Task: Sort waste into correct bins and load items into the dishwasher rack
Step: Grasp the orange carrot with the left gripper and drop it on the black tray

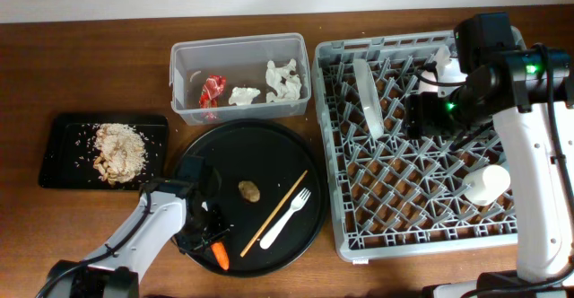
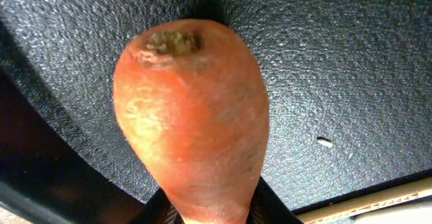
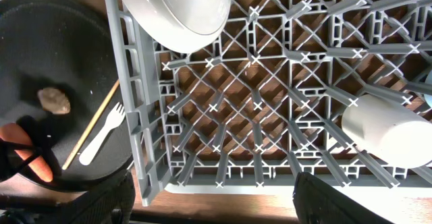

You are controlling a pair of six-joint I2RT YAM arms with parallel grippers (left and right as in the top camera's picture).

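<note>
carrot (image 2: 192, 116): tip cropped at lower edge
left jaws: mostly hidden behind carrot
plate (image 3: 179, 8): cropped at upper edge
white cup (image 3: 388, 133): cropped at right edge

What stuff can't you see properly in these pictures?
Left wrist view: the orange carrot fills the middle of the picture, hiding part of the big round black tray; its narrow end runs off the bottom edge.
Right wrist view: the top edge cuts off the pale grey round plate, the right edge the white cup.
Overhead: the small brown lump is too small to identify.
</note>
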